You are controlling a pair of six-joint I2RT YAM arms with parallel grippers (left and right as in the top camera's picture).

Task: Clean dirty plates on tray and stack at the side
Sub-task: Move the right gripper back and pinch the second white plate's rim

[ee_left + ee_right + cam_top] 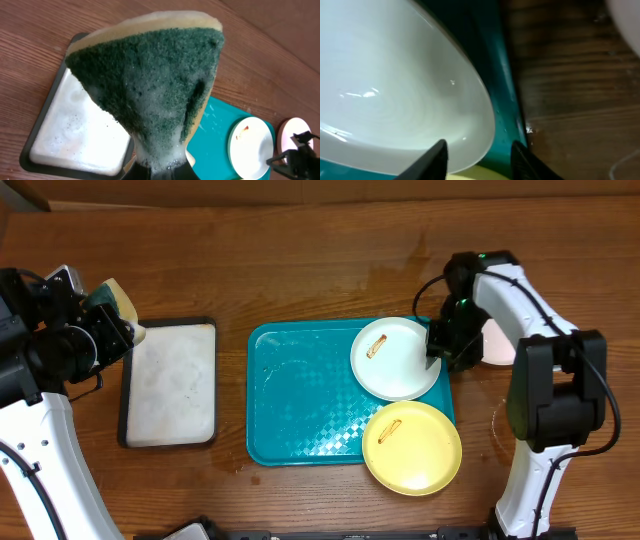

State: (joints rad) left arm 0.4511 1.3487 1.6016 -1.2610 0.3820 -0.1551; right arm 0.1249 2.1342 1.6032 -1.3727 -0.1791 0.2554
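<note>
a: turquoise tray [300,400] taken as landmark. containers?
b: it holds two dirty plates, both at its right end. left of it sits a black-rimmed tray [170,385] with a wet white surface.
a: plates?
b: white plate [395,360] in the tray's far right corner. yellow-green plate [410,448] at its near right corner, overhanging the rim. a third pale plate [497,342] lies off the tray, just past its right edge.
a: nearer arm?
b: right gripper [479,152], at the tray's right rim. jaws parted, straddling the white plate's edge, not pinching. the plate runs from it toward the tray's centre. left gripper [105,330] is well left of the tray, clamped on a soapy green sponge [150,85].
</note>
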